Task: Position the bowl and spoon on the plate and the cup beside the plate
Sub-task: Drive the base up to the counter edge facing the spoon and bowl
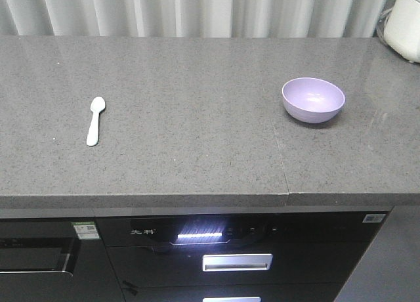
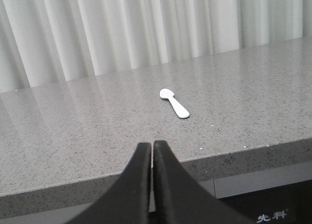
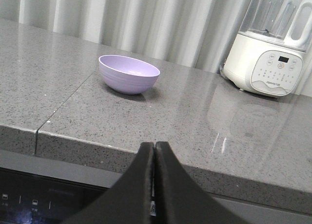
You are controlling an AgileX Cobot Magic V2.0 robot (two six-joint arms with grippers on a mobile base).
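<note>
While both pairs of black fingers are pressed together with nothing between them, the left gripper (image 2: 152, 145) sits at the bottom centre of its wrist view, and the spoon (image 2: 174, 103) lies mid-frame on the grey counter (image 2: 73, 136). Above the right gripper (image 3: 154, 146), the bowl (image 3: 129, 74) stands upright at centre-left, and a white blender (image 3: 273, 53) fills the upper right.
</note>
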